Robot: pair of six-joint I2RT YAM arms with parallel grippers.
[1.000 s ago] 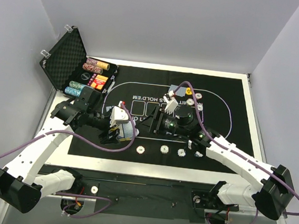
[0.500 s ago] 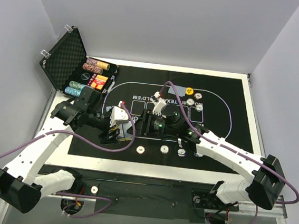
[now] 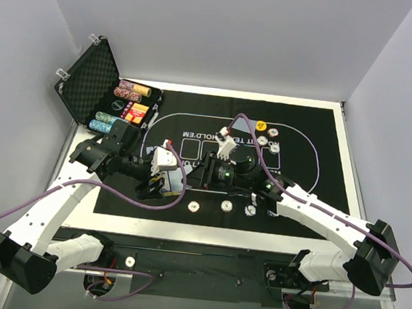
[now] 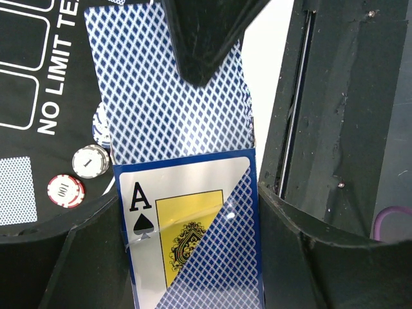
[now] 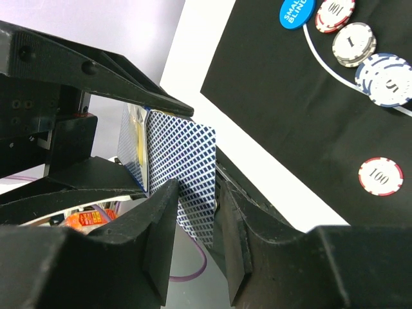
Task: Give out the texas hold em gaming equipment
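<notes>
My left gripper (image 3: 161,182) is shut on a deck of playing cards (image 4: 193,238) in its box, ace of spades showing, and holds it above the mat's near left edge. One blue-backed card (image 4: 174,96) sticks well out of the deck. My right gripper (image 3: 194,174) reaches in from the right, and its narrow jaws are open at that card (image 5: 187,167). Speckled poker chips (image 3: 225,205) lie in a row on the mat's near side. More chips (image 3: 269,140) and a yellow button (image 3: 261,126) lie at the far right. A blue button (image 5: 295,11) and chips (image 5: 354,44) show in the right wrist view.
A black felt mat (image 3: 304,120) covers the table. An open black foam-lined case (image 3: 89,77) stands at the back left with stacks of chips (image 3: 133,89) in it. A blue-backed card (image 4: 16,190) lies on the mat. Purple cables loop over both arms.
My right gripper shifted a little left by the deck in my left gripper, then drew back slightly right. The left arm has barely moved.
</notes>
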